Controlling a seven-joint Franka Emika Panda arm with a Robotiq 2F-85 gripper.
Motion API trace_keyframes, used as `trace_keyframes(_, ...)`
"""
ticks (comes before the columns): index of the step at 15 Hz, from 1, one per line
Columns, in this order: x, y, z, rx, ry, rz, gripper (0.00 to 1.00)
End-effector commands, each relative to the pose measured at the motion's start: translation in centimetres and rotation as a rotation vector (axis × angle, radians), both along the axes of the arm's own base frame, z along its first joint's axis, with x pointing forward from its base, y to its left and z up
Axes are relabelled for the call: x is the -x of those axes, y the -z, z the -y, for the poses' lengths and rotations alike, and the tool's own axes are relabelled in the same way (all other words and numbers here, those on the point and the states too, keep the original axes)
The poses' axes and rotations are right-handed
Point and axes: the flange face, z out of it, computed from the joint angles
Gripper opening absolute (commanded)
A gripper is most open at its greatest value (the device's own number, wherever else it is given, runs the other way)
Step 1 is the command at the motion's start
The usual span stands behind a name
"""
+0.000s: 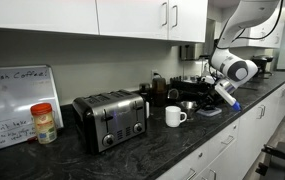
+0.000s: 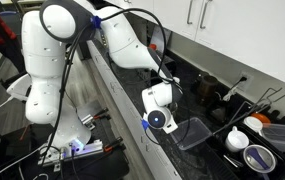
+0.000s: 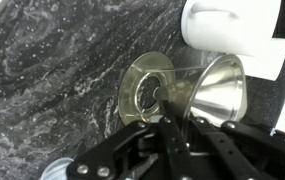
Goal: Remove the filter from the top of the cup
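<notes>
The filter (image 3: 197,90) is a silvery metal funnel with a clear round base flange. In the wrist view it stands upright on the dark speckled counter, off the cup. My gripper (image 3: 165,120) has its two black fingers opening at the thin edge of the flange. The cup (image 3: 227,28) is white and sits just beyond the filter at the top of that view. In an exterior view the white mug (image 1: 175,116) stands upright on the counter with its handle to the right. My gripper (image 1: 220,94) hangs a little to its right.
A silver toaster (image 1: 110,119), a red-lidded jar (image 1: 44,122) and a whiteboard (image 1: 17,100) stand along the counter. Dark appliances (image 1: 192,80) sit behind the mug. A clear tray (image 2: 197,131) and bowls (image 2: 259,157) lie near the wrist.
</notes>
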Motion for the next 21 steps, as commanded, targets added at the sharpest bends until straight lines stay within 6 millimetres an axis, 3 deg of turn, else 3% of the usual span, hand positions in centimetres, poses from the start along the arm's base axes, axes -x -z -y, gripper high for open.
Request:
trace_keyframes(1,0.0,-0.9,-0.8,0.023,-0.024,-0.049,0.45)
trace_keyframes(9,-0.3,-1.8,-1.1,0.05,-0.076,-0.119,0.98)
trace_keyframes(13,-0.3,-3.8,-0.9,0.058,-0.102,-0.133,1.0)
trace_keyframes(21,0.2,-9.7,-1.6,0.11,-0.177,-0.16,1.0)
